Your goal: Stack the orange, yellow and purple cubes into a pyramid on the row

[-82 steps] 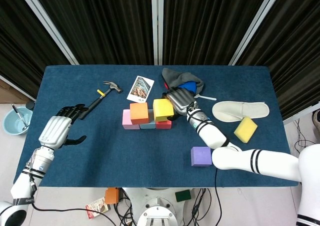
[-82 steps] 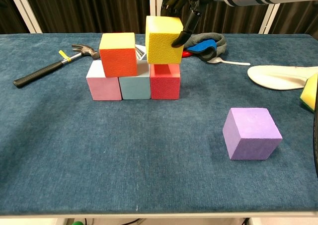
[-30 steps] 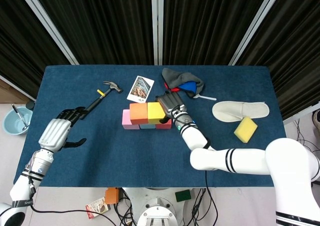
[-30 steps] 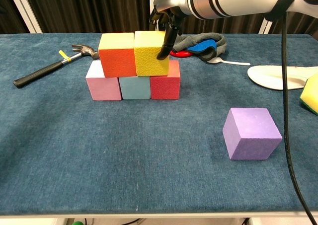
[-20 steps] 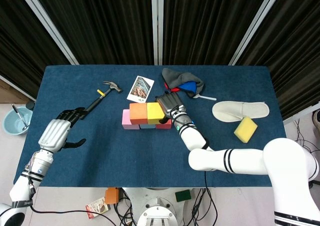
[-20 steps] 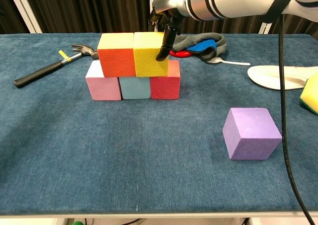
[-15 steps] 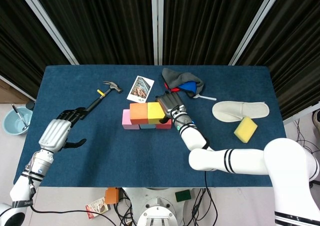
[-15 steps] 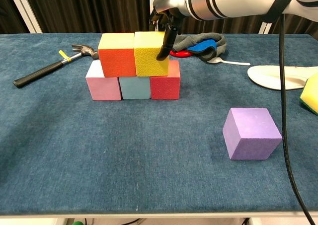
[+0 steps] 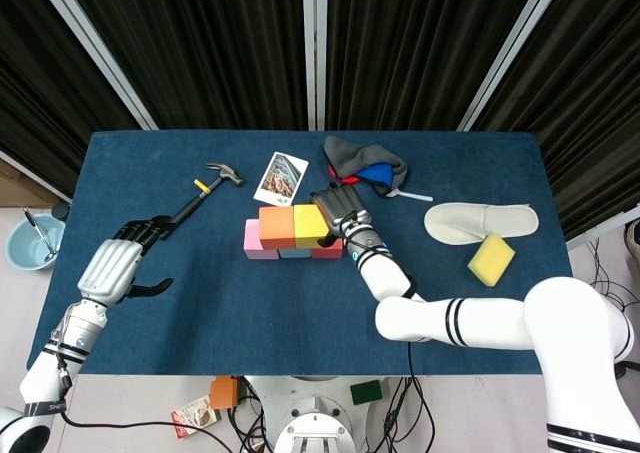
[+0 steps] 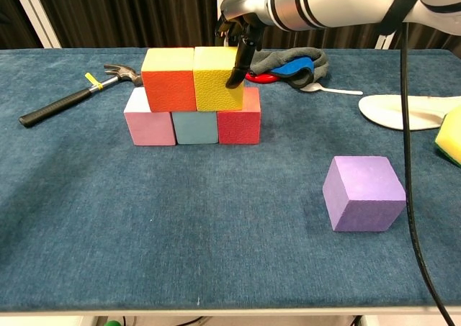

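Hammer point(image 9: 203, 197), slipper point(image 9: 480, 219), sponge point(image 9: 491, 259), photo point(image 9: 281, 177)

Hidden and cropped parts across the head and chest views

In the head view the purple cube is fully hidden behind the right arm point(image 9: 470, 323); only the chest view shows the purple cube point(image 10: 364, 194). The left hand point(image 9: 120, 258) lies outside the chest view. In the chest view the right hand point(image 10: 241, 31) covers the yellow cube's point(image 10: 216, 78) right front corner, so whether it grips or merely touches the cube cannot be told. The white slipper point(image 10: 410, 111) and yellow sponge point(image 10: 451, 133) are cut off by the chest view's right edge. In the head view the row point(image 9: 262, 243) shows only in part under the orange and yellow cubes, and the photo card's point(image 9: 281, 177) print is too small to read.
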